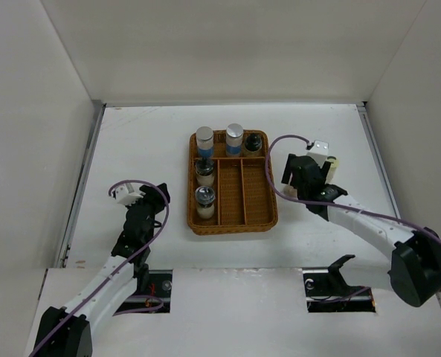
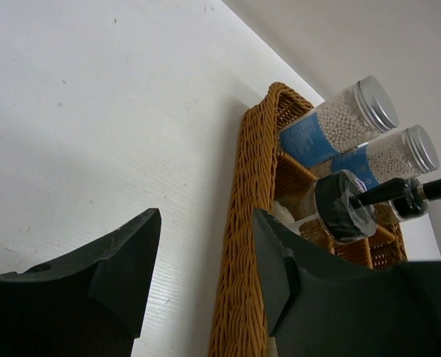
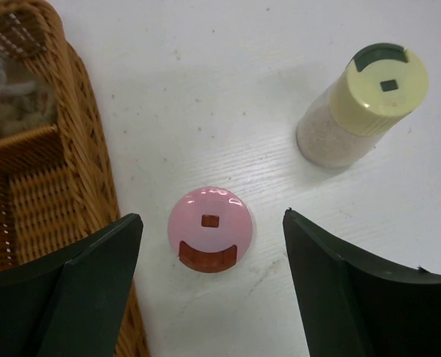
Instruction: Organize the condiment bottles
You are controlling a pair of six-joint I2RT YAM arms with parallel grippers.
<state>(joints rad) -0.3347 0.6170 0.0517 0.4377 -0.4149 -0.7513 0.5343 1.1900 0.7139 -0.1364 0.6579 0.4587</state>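
Right gripper [image 3: 211, 222], jaws apart, is shown astride the pink-capped shaker [image 3: 210, 229], which is not gripped, between the wicker tray [image 3: 94, 171] and the yellow-capped shaker [image 3: 376, 89], toward the right edge of the table [image 3: 227, 89]. Left gripper [image 2: 207, 217] is shown parted and empty.

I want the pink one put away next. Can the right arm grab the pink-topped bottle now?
Probably yes. The right gripper hangs open above the pink-topped bottle, one finger on each side, nothing between. The wicker tray sits close beside one finger, so that side looks tight.
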